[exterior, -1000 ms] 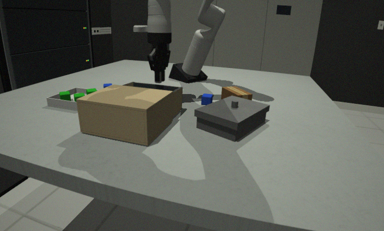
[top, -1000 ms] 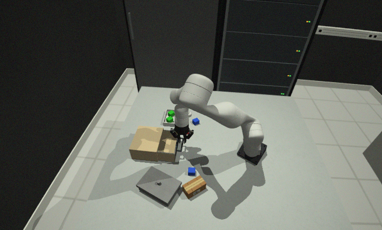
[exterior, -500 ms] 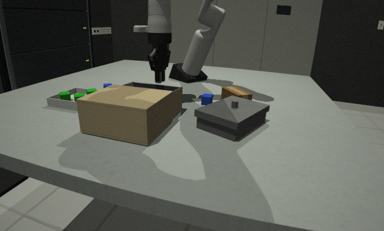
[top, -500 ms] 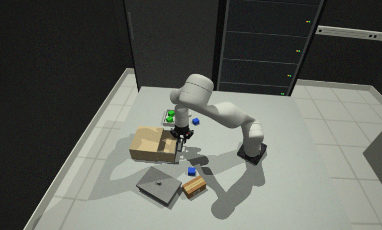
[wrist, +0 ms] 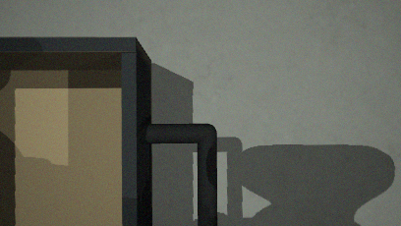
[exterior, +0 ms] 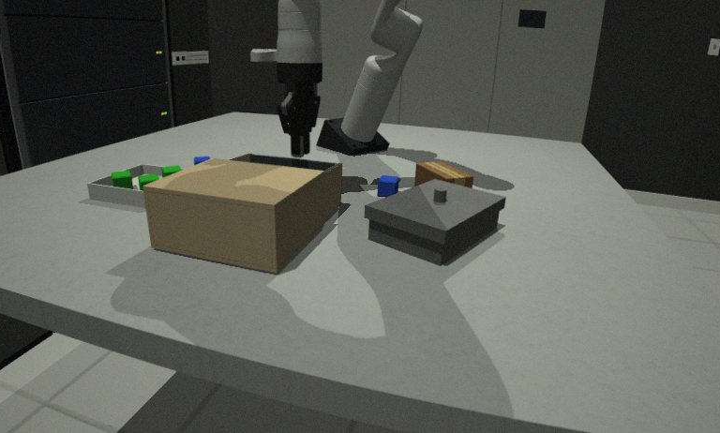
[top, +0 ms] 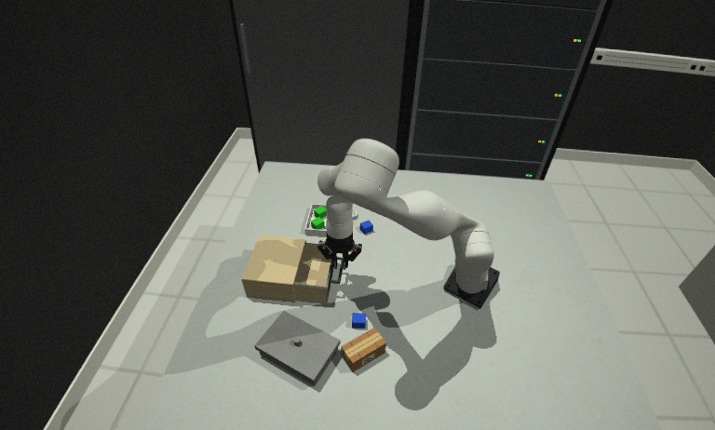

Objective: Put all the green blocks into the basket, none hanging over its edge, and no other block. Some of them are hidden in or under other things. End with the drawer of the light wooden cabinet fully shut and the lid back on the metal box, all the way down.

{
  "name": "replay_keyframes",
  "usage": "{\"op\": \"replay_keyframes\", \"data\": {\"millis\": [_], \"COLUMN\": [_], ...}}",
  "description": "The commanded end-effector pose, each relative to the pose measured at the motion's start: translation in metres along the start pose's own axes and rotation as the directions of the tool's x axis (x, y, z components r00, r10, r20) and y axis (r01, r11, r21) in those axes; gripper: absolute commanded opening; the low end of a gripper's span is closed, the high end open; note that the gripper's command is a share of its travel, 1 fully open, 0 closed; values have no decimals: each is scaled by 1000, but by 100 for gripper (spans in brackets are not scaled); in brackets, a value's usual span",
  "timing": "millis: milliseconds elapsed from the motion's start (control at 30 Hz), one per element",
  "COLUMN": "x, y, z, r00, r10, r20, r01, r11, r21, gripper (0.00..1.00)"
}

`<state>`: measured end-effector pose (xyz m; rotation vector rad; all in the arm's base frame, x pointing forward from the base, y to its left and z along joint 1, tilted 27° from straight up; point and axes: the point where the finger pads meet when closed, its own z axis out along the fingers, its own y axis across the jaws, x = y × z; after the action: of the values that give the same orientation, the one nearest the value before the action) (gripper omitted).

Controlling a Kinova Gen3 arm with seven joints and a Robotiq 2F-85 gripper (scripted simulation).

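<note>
The light wooden cabinet (top: 275,253) (exterior: 217,226) has its drawer (top: 313,294) (wrist: 129,147) pulled partly out. The part of the drawer's inside in the wrist view shows no block. My gripper (top: 340,265) (exterior: 300,155) points down above the drawer's dark handle (wrist: 207,172), fingers a narrow gap apart with nothing seen between them. The basket (top: 316,233) (exterior: 115,197) holds three green blocks (exterior: 122,180) (exterior: 148,179) (exterior: 172,171); the arm hides part of it in the top view. The grey lid (top: 280,336) (exterior: 411,204) lies on the metal box (exterior: 406,234), hiding its inside.
One blue block (top: 367,226) (exterior: 202,160) lies near the basket. Another blue block (top: 358,320) (exterior: 388,186) lies between the drawer and a brown carton (top: 364,349) (exterior: 443,172). The carton stands beside the metal box. A small white thing (top: 354,213) shows beside the arm.
</note>
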<state>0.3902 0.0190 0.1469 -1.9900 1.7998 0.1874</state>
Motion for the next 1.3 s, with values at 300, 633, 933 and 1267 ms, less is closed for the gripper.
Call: {"op": "replay_keyframes", "data": {"millis": [300,633,933,1267], "x": [1,1,1,1], "y": [-1,-1,-1,-1], "z": [9,18,23,27], "r00": [1000,1000,1000,1000], "r10": [1,1,1,1], "r20": [-4,-4,-4,-4], "r01": [-1,-1,-1,-1], "r11": [1000,1000,1000,1000], "r21": [3,3,3,3], "gripper": [30,30,30,30]}}
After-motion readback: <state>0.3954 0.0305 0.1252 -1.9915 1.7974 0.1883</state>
